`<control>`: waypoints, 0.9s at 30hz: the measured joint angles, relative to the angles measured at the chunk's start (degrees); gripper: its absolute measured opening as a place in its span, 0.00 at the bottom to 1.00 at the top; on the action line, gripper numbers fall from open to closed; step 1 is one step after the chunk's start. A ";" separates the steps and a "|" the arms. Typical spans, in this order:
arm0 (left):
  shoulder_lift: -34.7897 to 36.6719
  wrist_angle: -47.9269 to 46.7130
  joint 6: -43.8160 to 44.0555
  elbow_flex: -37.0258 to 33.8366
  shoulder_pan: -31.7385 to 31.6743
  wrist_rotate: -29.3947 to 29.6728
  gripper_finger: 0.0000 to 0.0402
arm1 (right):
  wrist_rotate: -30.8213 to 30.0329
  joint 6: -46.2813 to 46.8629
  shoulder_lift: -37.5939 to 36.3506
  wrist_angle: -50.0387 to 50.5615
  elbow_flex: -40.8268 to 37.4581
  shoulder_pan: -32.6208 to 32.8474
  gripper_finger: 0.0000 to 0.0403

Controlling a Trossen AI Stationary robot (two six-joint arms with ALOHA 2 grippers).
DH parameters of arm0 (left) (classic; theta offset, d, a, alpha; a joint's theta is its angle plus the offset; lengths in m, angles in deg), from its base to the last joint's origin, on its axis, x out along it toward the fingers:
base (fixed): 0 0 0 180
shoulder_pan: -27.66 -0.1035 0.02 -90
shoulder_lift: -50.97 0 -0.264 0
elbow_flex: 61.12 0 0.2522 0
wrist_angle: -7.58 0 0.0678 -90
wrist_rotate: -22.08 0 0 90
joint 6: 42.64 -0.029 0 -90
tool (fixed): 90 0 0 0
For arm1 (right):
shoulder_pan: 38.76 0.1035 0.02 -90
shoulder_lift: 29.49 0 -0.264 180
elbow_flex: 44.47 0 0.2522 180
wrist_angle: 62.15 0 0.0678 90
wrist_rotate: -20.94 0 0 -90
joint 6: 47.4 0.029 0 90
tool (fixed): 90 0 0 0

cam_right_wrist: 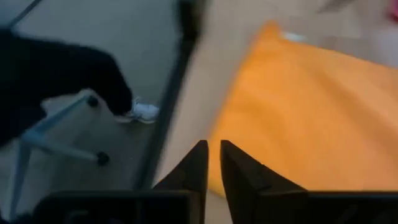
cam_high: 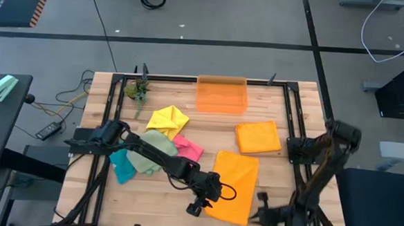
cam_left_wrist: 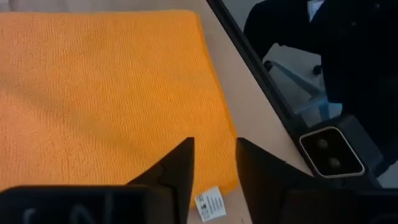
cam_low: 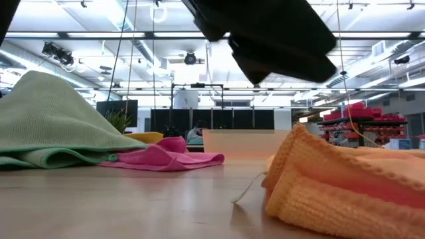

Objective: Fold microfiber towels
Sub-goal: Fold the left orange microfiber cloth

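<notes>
A large orange microfiber towel (cam_high: 233, 186) lies folded flat at the near middle of the table; its near corner carries a white tag (cam_left_wrist: 212, 204). My left gripper (cam_left_wrist: 214, 162) hovers open just above that corner, its fingers clear of the cloth (cam_left_wrist: 93, 93). My right gripper (cam_right_wrist: 213, 162) stands off the towel's right edge (cam_right_wrist: 311, 106) near the table's front right. Its fingers are a narrow gap apart with nothing between them. A smaller folded orange towel (cam_high: 258, 137) lies farther back. Yellow (cam_high: 168, 118), pink (cam_high: 188, 147), sage green (cam_high: 151, 152) and teal (cam_high: 123, 165) towels lie heaped at the left.
A translucent orange bin (cam_high: 221, 95) stands at the far middle, and a small green plant (cam_high: 137, 90) at the far left corner. A dark frame rail (cam_left_wrist: 261, 81) runs along the table's right edge. Bare wood shows near the front left (cam_high: 142, 200).
</notes>
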 joint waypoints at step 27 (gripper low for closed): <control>-6.80 1.00 -8.20 -0.65 8.47 14.46 0.56 | 1.16 6.70 12.93 13.89 12.27 -0.95 0.47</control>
